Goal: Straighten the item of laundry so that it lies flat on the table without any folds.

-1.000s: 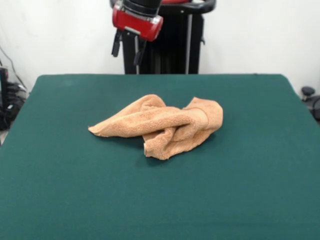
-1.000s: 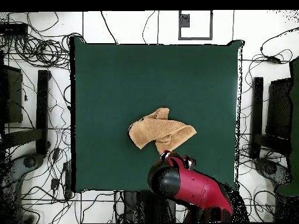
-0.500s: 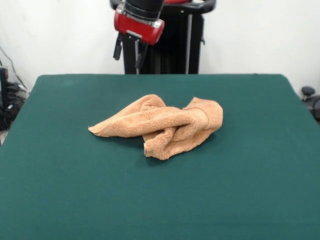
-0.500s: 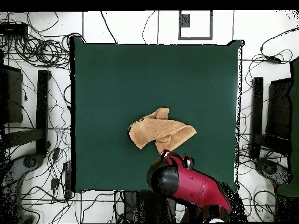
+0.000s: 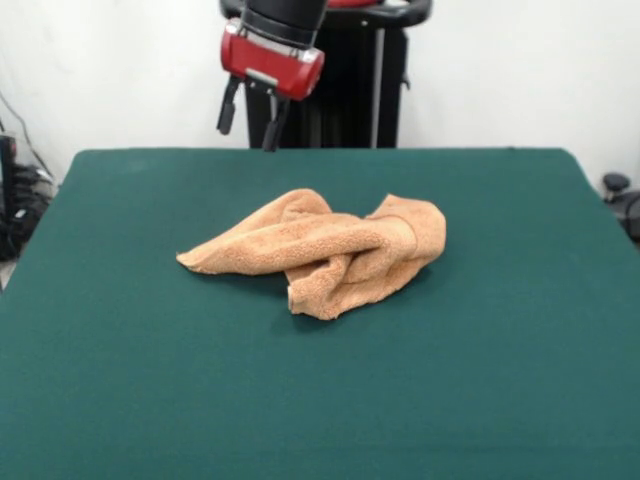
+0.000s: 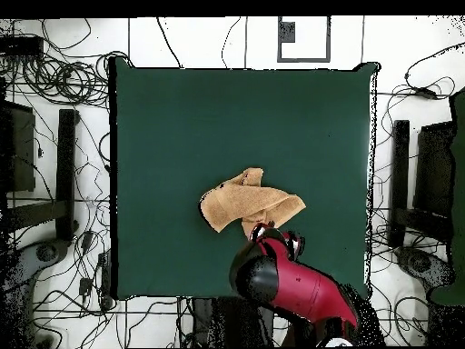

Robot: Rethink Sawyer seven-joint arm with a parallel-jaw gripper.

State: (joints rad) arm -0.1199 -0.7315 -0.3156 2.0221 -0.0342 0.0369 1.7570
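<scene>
Near the middle of the table (image 5: 120,400), the towel (image 5: 325,252) lies crumpled with several layers rolled over each other. The gripper (image 5: 247,118) hangs above its far side, fingers spread and empty. Risk: pinching a thick fold instead of one edge would drag the whole bundle rather than open it; nothing else obstructs.

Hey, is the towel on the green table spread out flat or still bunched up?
Bunched up. The towel sits in a crumpled heap on the table, with thick folds rolled over each other and no flat, open area.
</scene>
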